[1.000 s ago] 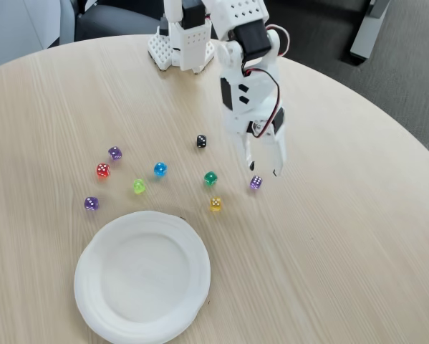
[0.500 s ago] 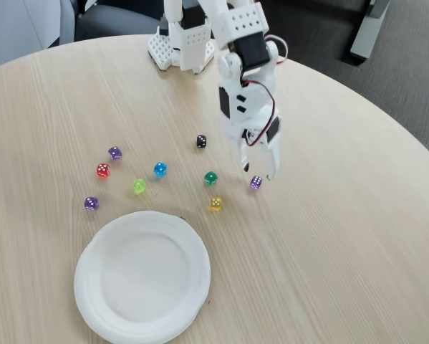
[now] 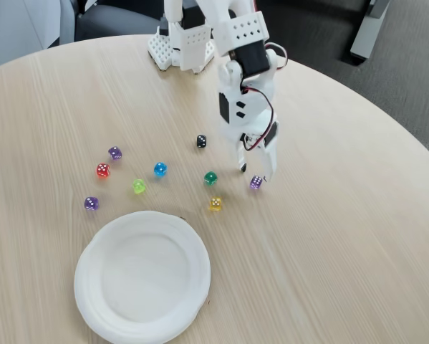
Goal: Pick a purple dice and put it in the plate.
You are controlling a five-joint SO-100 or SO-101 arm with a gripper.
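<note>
The gripper (image 3: 255, 174) hangs low over the bench (image 3: 343, 236) with its jaws released, the two tips straddling or just behind the purple dice (image 3: 256, 183), which sits up and to the right of the plate (image 3: 142, 276), well apart from its rim. Nothing is held yet.

The die is tiny and hard, so a slightly off-centre close would likely squirt it sideways across the smooth wood, perhaps toward the yellow die (image 3: 215, 204) or green die (image 3: 210, 178) lying between it and the plate. Coming down too far could jam the tips on the bench; whether they already touch it I cannot tell. A weak pinch could also drop the cube on the carry.

The plate holds nothing; every die lies outside it.
</note>
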